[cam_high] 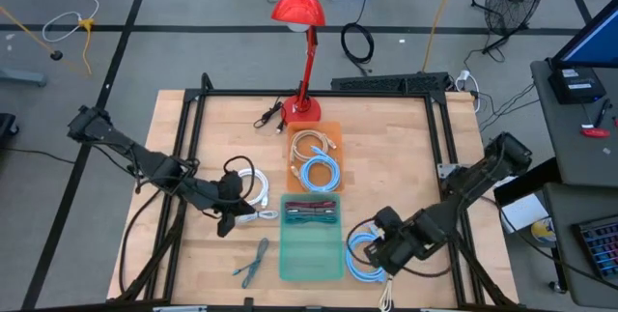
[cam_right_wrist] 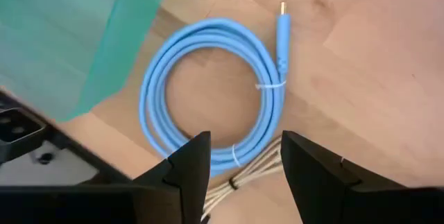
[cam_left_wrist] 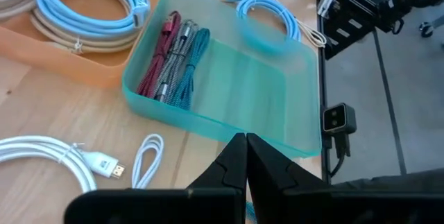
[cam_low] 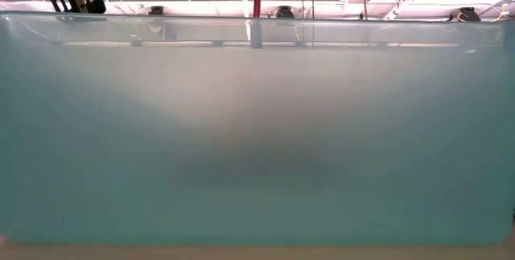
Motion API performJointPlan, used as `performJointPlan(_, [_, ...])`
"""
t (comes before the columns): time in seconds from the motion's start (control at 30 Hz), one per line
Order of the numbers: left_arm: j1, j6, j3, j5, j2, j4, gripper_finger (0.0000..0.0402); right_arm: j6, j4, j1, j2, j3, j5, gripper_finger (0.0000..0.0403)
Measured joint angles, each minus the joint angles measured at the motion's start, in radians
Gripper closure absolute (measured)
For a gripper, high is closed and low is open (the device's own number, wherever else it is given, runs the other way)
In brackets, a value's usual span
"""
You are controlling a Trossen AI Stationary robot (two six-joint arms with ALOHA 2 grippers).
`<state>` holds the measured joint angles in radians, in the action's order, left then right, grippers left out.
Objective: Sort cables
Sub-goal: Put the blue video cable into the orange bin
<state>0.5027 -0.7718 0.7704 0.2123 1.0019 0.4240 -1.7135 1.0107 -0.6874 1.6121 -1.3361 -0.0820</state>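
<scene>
A light-blue coiled cable (cam_right_wrist: 208, 92) lies flat on the wood beside the teal tray (cam_right_wrist: 76, 30), near the table's front right. My right gripper (cam_right_wrist: 243, 175) hangs open just above it, pointing down, one finger on either side of the coil's rim and touching nothing. A thin white cable (cam_right_wrist: 253, 172) lies half under that coil. My left gripper (cam_left_wrist: 244, 156) is shut and empty, left of the teal tray (cam_high: 311, 249). Near it lie a white coil (cam_high: 253, 186) and a small white loop (cam_left_wrist: 146, 160). A grey-green bundle (cam_high: 253, 260) lies near the front edge.
The teal tray holds red, grey and teal short bundles (cam_left_wrist: 173, 57) at its far end. The orange tray (cam_high: 314, 130) behind it holds a beige coil (cam_high: 315, 142) and a light-blue coil (cam_high: 320, 172). A red lamp (cam_high: 304, 22) stands at the back. In the low view the teal tray's wall (cam_low: 257, 131) fills the picture.
</scene>
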Motion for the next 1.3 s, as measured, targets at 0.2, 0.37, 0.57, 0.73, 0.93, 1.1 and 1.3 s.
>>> performJointPlan(0.2, [0.037,-0.019,0.000,0.017,0.000,-0.001,0.0392,0.074,0.011,0.042,0.078,0.000,0.027,0.0239])
performJointPlan(0.37, [0.058,-0.042,0.000,0.026,0.000,-0.001,0.0392,0.120,0.023,0.069,0.131,0.001,0.058,0.0239])
performJointPlan(0.57, [0.071,-0.055,0.000,0.031,0.000,-0.001,0.0392,0.166,0.023,0.081,0.194,0.001,0.074,0.0238])
performJointPlan(0.73, [0.085,-0.065,0.000,0.055,0.000,-0.001,0.0392,0.161,0.042,0.079,0.223,0.003,0.086,0.0238])
performJointPlan(0.93, [0.097,-0.070,0.000,0.058,0.000,-0.001,0.0392,0.131,0.010,0.079,0.216,0.073,0.089,0.0238])
performJointPlan(1.1, [0.103,-0.080,0.000,0.059,0.000,-0.001,0.0392,0.102,-0.163,0.079,0.209,0.162,0.139,0.0238])
performJointPlan(1.3, [0.115,-0.087,0.000,0.060,0.000,0.001,0.0392,0.076,-0.214,0.078,0.191,0.176,0.136,0.0238])
